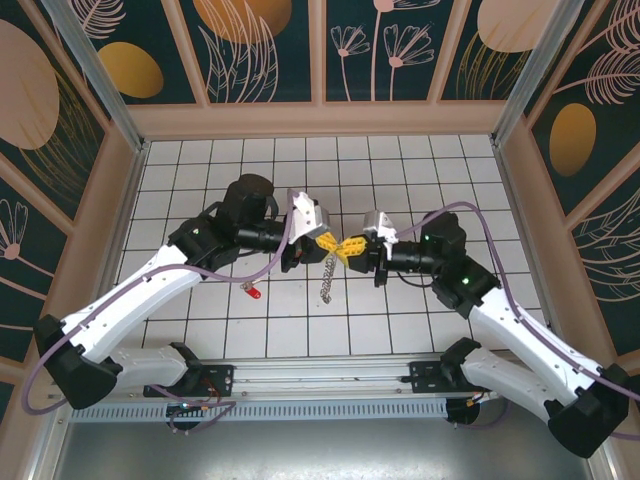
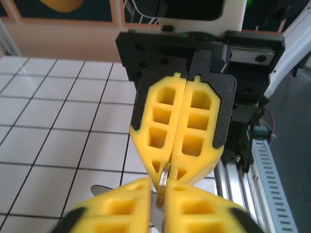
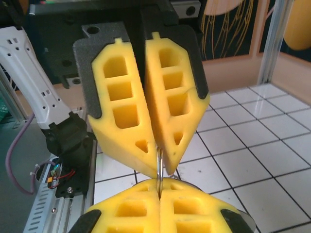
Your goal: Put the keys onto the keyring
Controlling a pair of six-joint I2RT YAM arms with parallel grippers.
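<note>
Top external view: both arms reach inward and meet over the middle of the tabletop (image 1: 400, 160), with the left pincer (image 1: 325, 243) and right pincer (image 1: 352, 250) tip to tip.
Keyring: the keyring (image 1: 326, 283) hangs as a silver metal cluster just below the meeting tips, above the tiles. From above, the wire at the tips is too small to make out.
Key: the key (image 1: 253, 292), red-headed, lies on the tabletop near the left arm (image 1: 150, 280), well apart from both pincers and from the keyring.
Left wrist view: this faces the right pincer head-on. Its yellow fingers (image 2: 192, 121) are pressed together along their whole length, with a thin silver wire of the keyring caught at their tips.
Right wrist view: this faces the left pincer head-on. A narrow slit stands between its two fingers, and the same wire runs up into that slit.
Right pincer: clamped on the keyring's wire.
Left pincer: narrow, with the wire between its tips; I cannot tell whether it bites on the wire.
</note>
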